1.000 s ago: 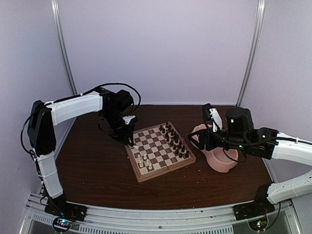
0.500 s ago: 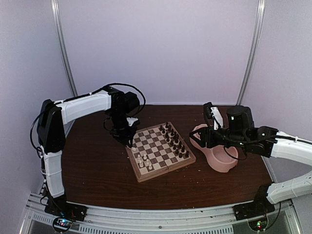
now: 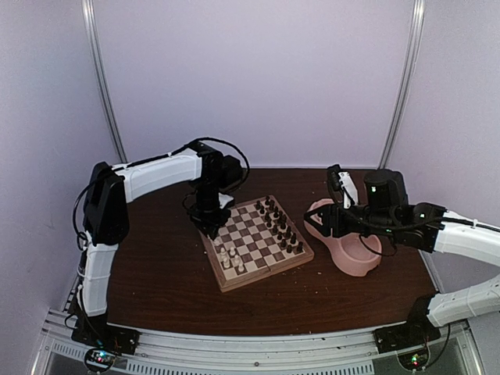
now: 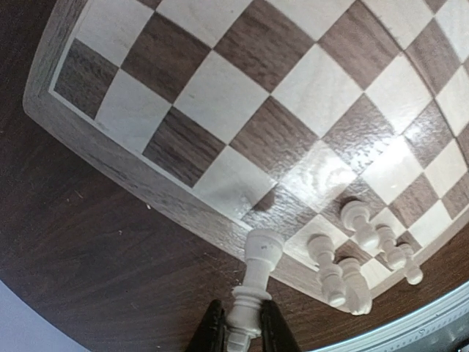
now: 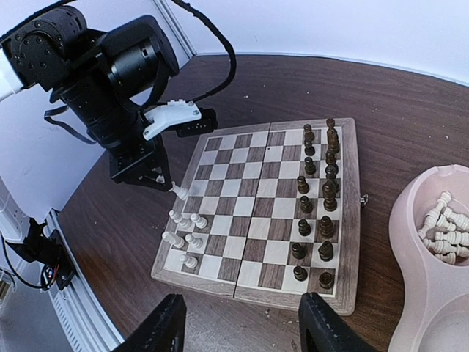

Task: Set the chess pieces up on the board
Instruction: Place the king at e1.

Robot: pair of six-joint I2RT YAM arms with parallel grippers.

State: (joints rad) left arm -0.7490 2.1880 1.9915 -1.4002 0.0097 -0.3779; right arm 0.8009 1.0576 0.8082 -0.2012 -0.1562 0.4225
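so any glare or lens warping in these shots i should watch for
Left wrist: a bright glare patch on the board near the cream pieces, and the squares bow from lens distortion. Right wrist: evenly lit and sharp, though the far edge of the table curves. Top external: softer, the cream pieces are tiny specks.

One board [image 5: 249, 205], five white chess pieces [image 5: 198, 220] standing near-left (a sixth hangs over the left edge), looks like sixteen dark pieces [image 5: 327, 192] on the right, one pink bowl [image 5: 418, 293].
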